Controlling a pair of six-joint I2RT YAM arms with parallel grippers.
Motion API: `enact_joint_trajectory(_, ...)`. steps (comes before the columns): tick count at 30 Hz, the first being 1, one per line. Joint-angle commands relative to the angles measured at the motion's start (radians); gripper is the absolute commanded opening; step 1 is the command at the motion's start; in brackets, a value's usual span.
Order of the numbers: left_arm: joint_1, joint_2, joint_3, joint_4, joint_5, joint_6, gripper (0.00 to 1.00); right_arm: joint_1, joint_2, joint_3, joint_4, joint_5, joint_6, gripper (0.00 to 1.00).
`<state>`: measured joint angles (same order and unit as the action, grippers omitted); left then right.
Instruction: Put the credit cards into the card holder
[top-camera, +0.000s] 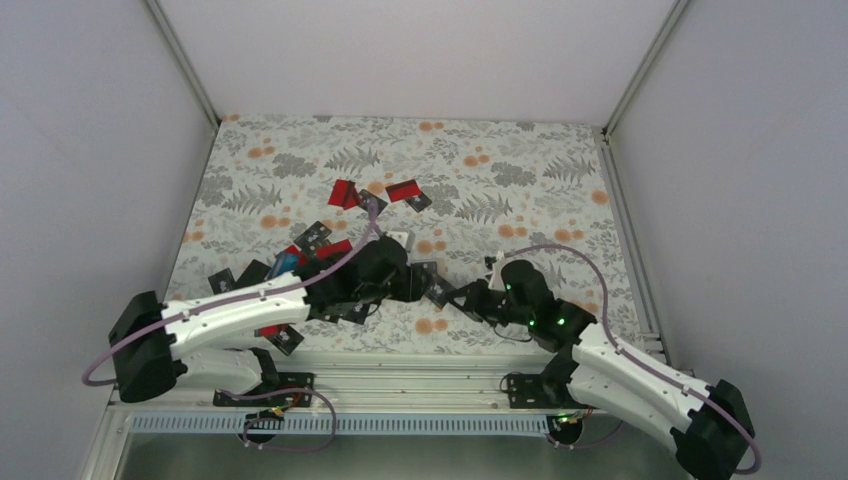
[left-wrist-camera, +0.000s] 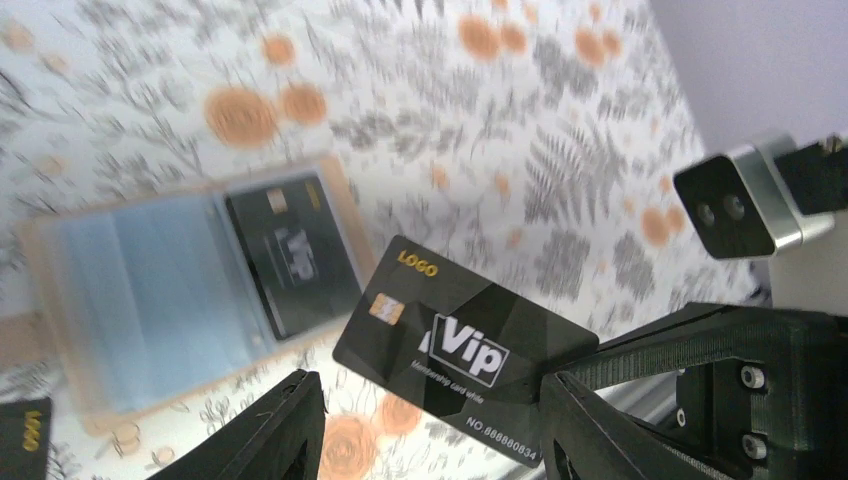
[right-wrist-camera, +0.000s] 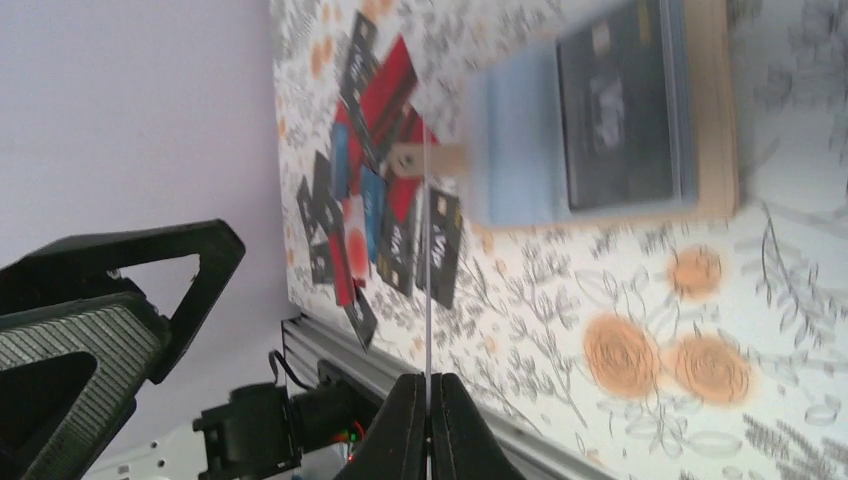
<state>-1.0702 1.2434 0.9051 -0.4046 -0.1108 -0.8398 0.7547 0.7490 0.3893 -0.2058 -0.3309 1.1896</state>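
Black glossy plastic VIP credit card (left-wrist-camera: 465, 350) sits clamped in the right claw (right-wrist-camera: 428, 385), between the left claw's (left-wrist-camera: 430, 390) parted fingers; open tan folding card holder (left-wrist-camera: 130, 290) lies flat beyond both claws' tips

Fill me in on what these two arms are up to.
The right gripper is shut on a black Vip card, pinching it by one edge in the air near the card holder. The holder lies open on the table with one black card already in a pocket. The left gripper is open close by, holding nothing. Many more loose cards lie on the table.
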Motion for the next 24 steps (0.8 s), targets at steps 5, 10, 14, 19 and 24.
enact_joint_trajectory(5,0.059,-0.095,0.1,-0.059,-0.164,-0.039,0.59,-0.227,0.091,0.19,0.037,-0.117,-0.223,0.03)
enact_joint_trajectory(10,0.095,-0.119,0.084,0.098,-0.13,-0.012,0.59,-0.33,0.175,0.25,0.171,-0.25,-0.218,0.04)
enact_joint_trajectory(14,0.133,-0.133,0.039,0.277,-0.04,0.013,0.59,-0.384,0.181,0.288,0.25,-0.305,-0.189,0.04)
enact_joint_trajectory(19,0.181,-0.132,0.008,0.466,0.08,0.026,0.59,-0.417,0.164,0.339,0.327,-0.341,-0.167,0.04)
enact_joint_trajectory(24,0.214,-0.111,-0.005,0.645,0.188,0.025,0.58,-0.428,0.14,0.373,0.412,-0.367,-0.153,0.04)
